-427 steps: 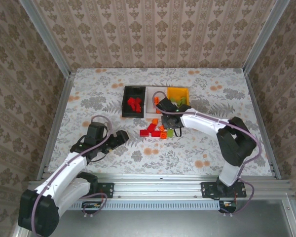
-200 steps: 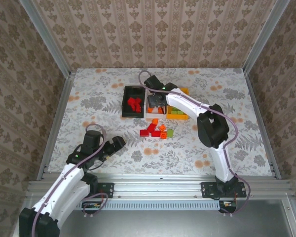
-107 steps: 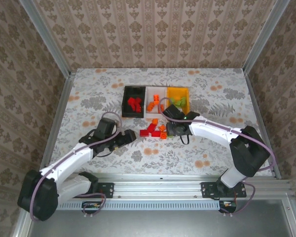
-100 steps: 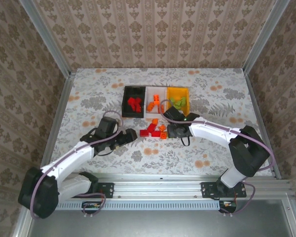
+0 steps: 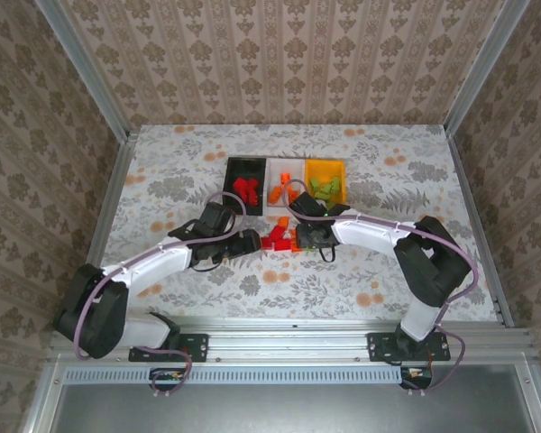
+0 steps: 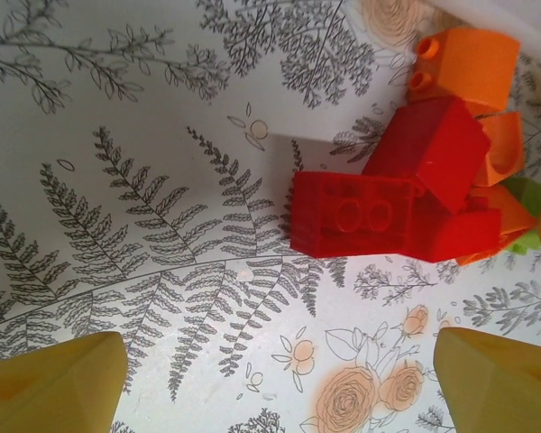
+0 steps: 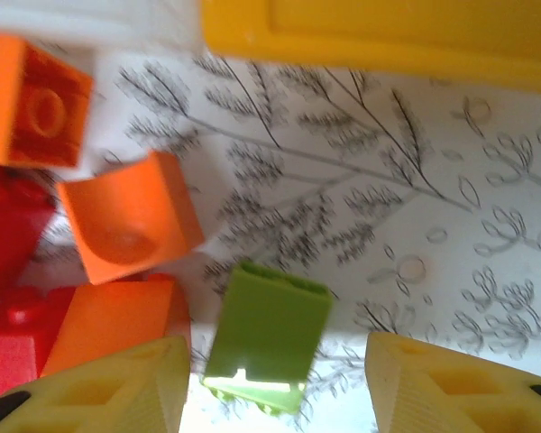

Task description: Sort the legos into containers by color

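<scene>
- The left gripper (image 5: 252, 242) has swung in from well out to the left. The red lego (image 6: 356, 216) at the edge of the pile now lies just ahead of its spread fingers (image 6: 63, 383).
- The right gripper (image 5: 308, 236) has dropped from over the white bin (image 5: 295, 168), where it was a second ago, back to the pile. That bin now sits beyond its fingertips.
- A light green lego (image 7: 266, 347) now lies in the gap between the right gripper's parted fingers (image 7: 117, 388), closer to the left one.

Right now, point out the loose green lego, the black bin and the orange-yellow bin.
green lego (image 7: 266, 332): right wrist view, flat upper face.
black bin (image 5: 228, 177): top external view, left wall.
orange-yellow bin (image 7: 379, 36): right wrist view, near wall.
</scene>
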{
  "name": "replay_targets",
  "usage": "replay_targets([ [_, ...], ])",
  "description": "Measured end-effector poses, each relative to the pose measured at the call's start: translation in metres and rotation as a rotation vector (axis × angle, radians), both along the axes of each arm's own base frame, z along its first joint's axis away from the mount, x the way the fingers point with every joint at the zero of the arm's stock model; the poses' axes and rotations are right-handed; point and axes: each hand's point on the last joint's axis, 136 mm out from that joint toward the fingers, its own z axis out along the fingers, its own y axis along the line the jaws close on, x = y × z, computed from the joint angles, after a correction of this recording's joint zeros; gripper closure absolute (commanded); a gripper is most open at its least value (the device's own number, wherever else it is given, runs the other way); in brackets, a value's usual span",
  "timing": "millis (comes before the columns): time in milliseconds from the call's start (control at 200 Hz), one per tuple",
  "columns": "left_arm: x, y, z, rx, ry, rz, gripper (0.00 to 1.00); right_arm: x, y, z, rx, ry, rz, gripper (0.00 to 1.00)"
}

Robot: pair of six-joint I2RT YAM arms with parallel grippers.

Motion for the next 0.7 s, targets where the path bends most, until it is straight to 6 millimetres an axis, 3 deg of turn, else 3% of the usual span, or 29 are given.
replay_targets([
  [160,-0.001,0.003,0.013,-0.020,-0.043,0.006,0.09,0.001,0.001,-0.001,0.003,-0.003,0.001,0.45],
  [450,-0.009,0.008,0.006,-0.005,-0.022,0.006,0.09,0.010,0.006,-0.004,0.025,-0.034,-0.006,0.43],
  [700,-0.012,0.010,0.008,-0.012,-0.031,0.006,0.08,-0.006,-0.023,-0.019,0.066,0.022,-0.049,0.44],
])
